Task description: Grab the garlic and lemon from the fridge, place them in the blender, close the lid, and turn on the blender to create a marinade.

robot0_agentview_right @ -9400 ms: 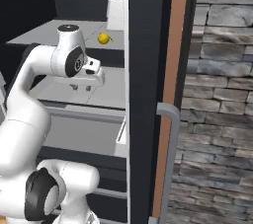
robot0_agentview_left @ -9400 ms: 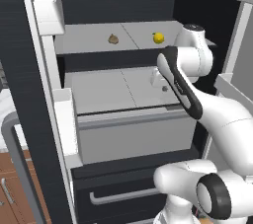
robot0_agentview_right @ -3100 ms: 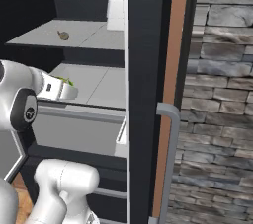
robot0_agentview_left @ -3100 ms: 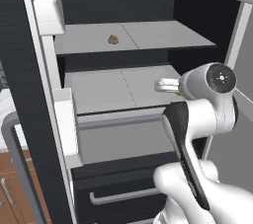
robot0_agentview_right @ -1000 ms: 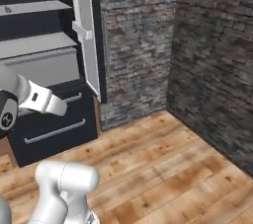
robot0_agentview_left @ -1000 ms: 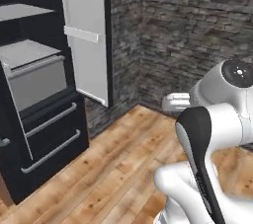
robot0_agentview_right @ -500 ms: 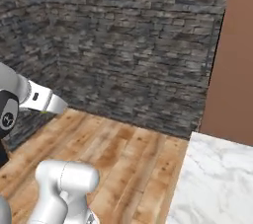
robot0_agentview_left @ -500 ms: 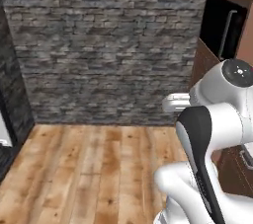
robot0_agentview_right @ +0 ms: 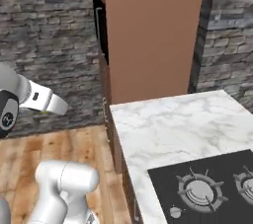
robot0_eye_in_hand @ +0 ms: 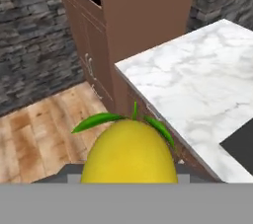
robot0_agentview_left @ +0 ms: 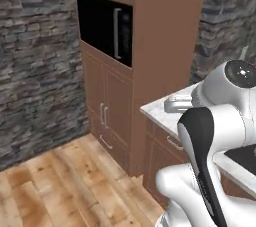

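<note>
The lemon, bright yellow with green leaves at its top, sits close up at the bottom middle of the hand view, and my gripper is shut on it. In the left base view the gripper points left, level with the counter's edge. In the right base view the gripper reaches right over the wooden floor. The fingers hide the lemon's lower part in the hand view. The garlic, fridge, blender and lid are out of view.
A tall brown cabinet holds a black oven with a bar handle. Beside it runs a white marble counter with a black cooktop. Around them are a stone wall and a wooden floor.
The base has turned, so the whole scene swung from the fridge and stone wall to the oven cabinet and marble counter. The gripper kept its hold on the lemon.
</note>
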You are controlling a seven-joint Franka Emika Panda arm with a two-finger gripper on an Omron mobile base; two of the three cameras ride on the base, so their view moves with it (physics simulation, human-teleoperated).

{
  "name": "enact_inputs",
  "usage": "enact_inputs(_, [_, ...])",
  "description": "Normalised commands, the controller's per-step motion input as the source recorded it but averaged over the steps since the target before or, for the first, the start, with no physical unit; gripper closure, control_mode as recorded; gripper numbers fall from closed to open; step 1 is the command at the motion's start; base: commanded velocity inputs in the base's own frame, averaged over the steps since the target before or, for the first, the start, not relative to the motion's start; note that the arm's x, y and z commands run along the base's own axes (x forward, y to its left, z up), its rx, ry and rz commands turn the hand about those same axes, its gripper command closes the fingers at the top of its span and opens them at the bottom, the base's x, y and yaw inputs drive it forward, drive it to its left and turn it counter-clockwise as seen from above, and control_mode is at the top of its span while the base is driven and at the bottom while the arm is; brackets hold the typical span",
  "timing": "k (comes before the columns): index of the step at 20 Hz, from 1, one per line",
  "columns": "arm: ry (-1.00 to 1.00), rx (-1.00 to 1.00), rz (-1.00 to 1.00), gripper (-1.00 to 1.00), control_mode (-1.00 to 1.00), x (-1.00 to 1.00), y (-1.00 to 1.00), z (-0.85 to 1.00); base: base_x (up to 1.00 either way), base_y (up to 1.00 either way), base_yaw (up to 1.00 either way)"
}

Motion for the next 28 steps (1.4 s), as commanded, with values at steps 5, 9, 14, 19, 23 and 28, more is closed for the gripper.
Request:
enact_inputs(5, [0.00,0.00,0.00,1.00,1.00,0.00,0.00,0.00,-0.19,0.01,-0.95])
enact_inputs(9, [0.00,0.00,0.00,1.00,1.00,0.00,0.00,0.00,-0.50,0.03,-0.89])
enact_inputs(14, [0.00,0.00,0.00,1.00,1.00,0.00,0.00,0.00,-0.64,-0.08,-0.81])
enact_inputs(19, [0.00,0.00,0.00,1.00,1.00,0.00,0.00,0.00,-0.26,-0.90,-0.64])
enact_inputs(23, [0.00,0.00,0.00,1.00,1.00,0.00,0.00,0.00,-0.01,-1.00,-0.57])
enact_inputs(28, [0.00,0.00,0.00,1.00,1.00,0.00,0.00,0.00,0.00,-1.00,-0.62])
